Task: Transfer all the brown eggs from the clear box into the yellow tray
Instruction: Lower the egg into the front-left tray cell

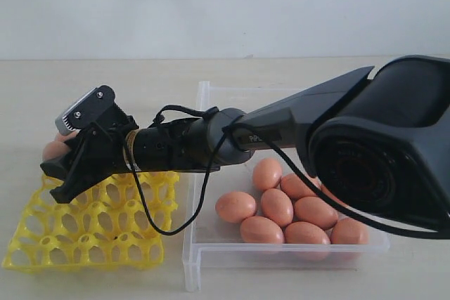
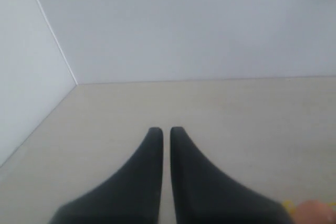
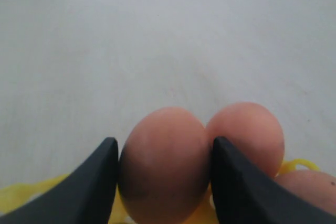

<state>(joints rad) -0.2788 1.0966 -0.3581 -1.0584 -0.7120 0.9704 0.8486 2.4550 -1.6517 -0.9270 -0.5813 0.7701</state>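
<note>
White lettering on the right arm [image 1: 281,128] starts "PIP"; a cable [image 1: 211,194] hides the rest. The right gripper [image 3: 164,142] clasps one brown egg [image 3: 164,182] over the yellow tray's [image 1: 91,244] far left corner, beside two other eggs [image 3: 247,129], and nine eggs [image 1: 277,206] show in the clear box [image 1: 193,258]. The left gripper [image 2: 166,129] is closed and empty.

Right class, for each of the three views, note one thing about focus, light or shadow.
Exterior view: even, soft light; the right arm, near the lens, looms large and dark. Left wrist view: the shut left gripper blurs toward its base. Right wrist view: the gripped brown egg is soft-edged, shaded beside one finger.
</note>
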